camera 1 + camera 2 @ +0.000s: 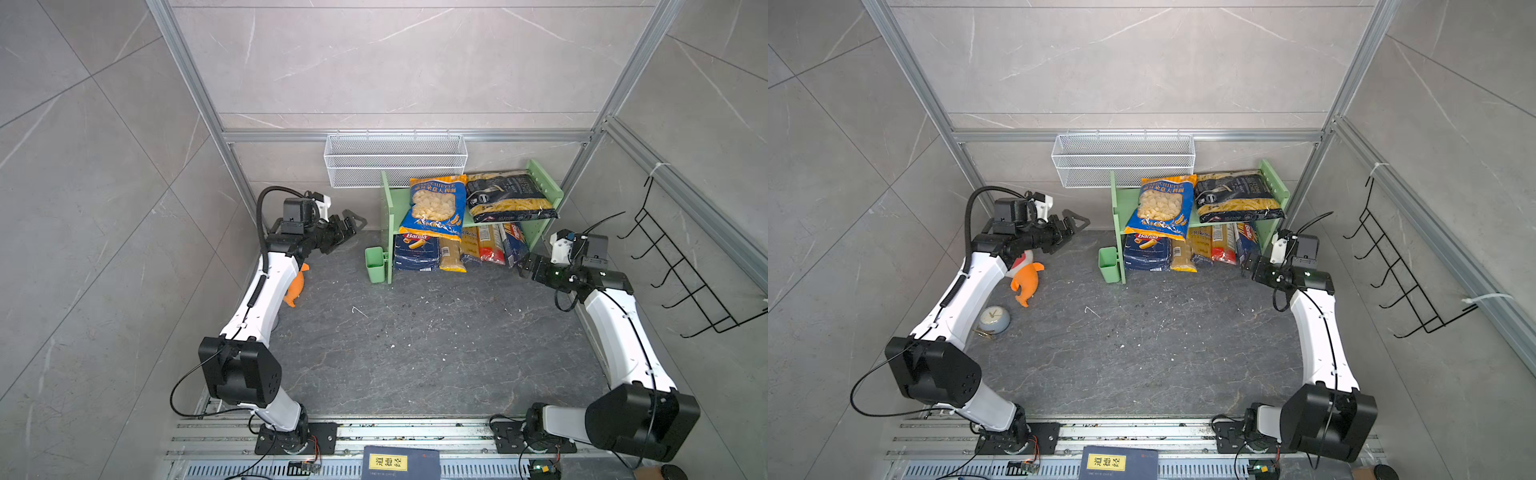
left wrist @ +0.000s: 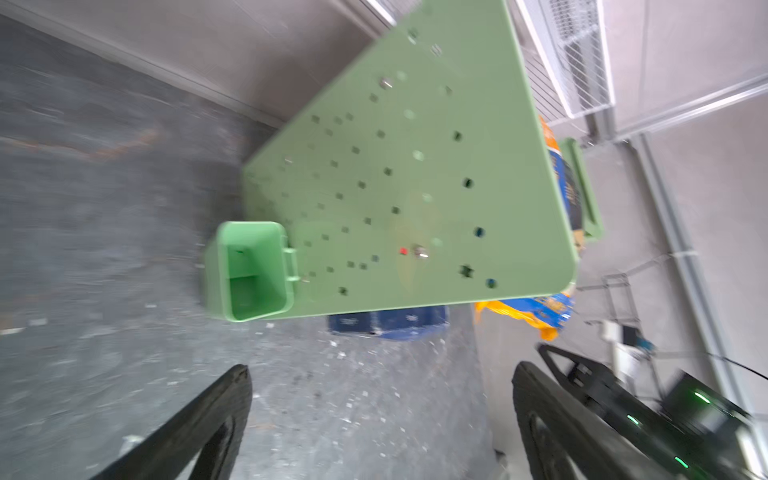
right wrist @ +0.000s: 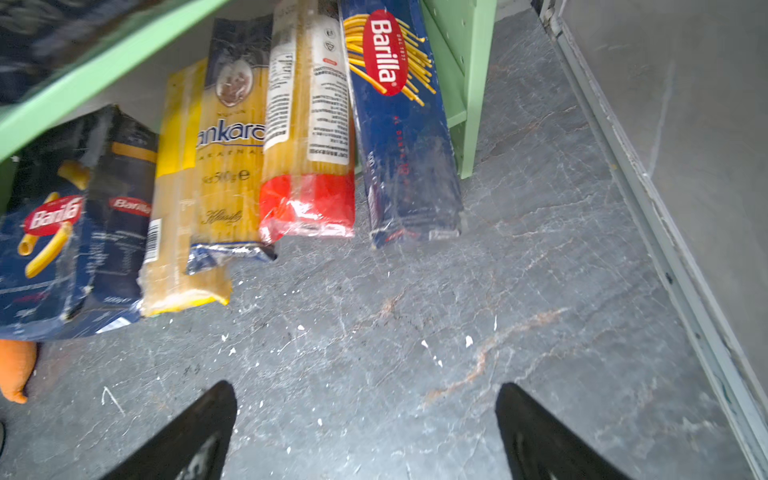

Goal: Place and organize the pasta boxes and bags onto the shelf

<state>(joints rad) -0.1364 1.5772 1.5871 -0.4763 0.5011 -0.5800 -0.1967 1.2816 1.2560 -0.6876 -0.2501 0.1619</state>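
Grey slate floor [image 3: 415, 332] | Barilla spaghetti pack [image 3: 405, 137] | "ankara" bag [image 3: 232, 158] | Barilla rigatoni box [image 3: 50, 232]

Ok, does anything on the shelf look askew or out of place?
The orecchiette bag sits crooked on the upper tier of the shelf, its lower end drooping over the front edge and hiding part of the rigatoni box below. The yellow spaghetti pack juts further forward than the other long packs.

Here we are in a robotics lab test cell got up as a pantry corner. A bare aluminium frame [image 1: 399, 136] holds tile-look wall panels [image 1: 395, 62]. The left arm [image 1: 266, 286] and right arm [image 1: 619, 332] are bolted to slotted rails [image 1: 415, 434], with an exposed circuit board [image 1: 305, 466] in front. At the back are a white mesh basket [image 1: 395, 160] and a mint-green shelf [image 1: 544, 187], with a black hook rack on the right wall.
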